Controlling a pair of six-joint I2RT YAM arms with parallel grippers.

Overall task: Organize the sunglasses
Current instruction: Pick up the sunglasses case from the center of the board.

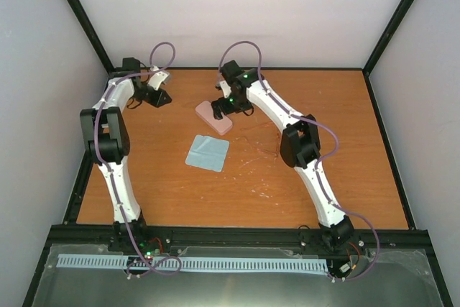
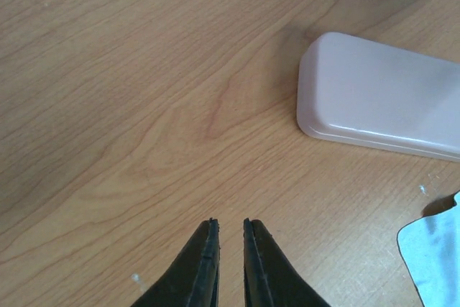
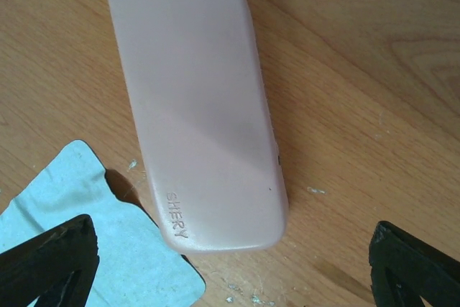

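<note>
Pale pink-grey and oblong, the case (image 1: 214, 117) lies shut on the wooden table (image 1: 323, 177), with the word SHERY embossed near one end. A light blue cloth (image 1: 208, 152) lies just nearside of it; in the right wrist view one corner of the cloth sits close against the case's lettered end.

From its base well to the near right of the case, the right arm (image 1: 316, 177) rises to a bent elbow, and its forearm stretches back and left. That brings the right gripper (image 3: 233, 226) directly above the case, pointing down. Its fingers (image 3: 50, 257) are spread wide, one to each side of the case's lettered end, and hold nothing.

The left arm (image 1: 115, 170) climbs from the near left, folds at the elbow and reaches to the far side of the table. The left gripper (image 1: 154, 96) hangs left of the case and apart from it, over bare wood. Its two fingers (image 2: 201, 264) are drawn almost together with only a thin slit between them, and nothing is in it.

The sunglasses cannot be made out in any view; with the case shut, I cannot tell where they are.
</note>
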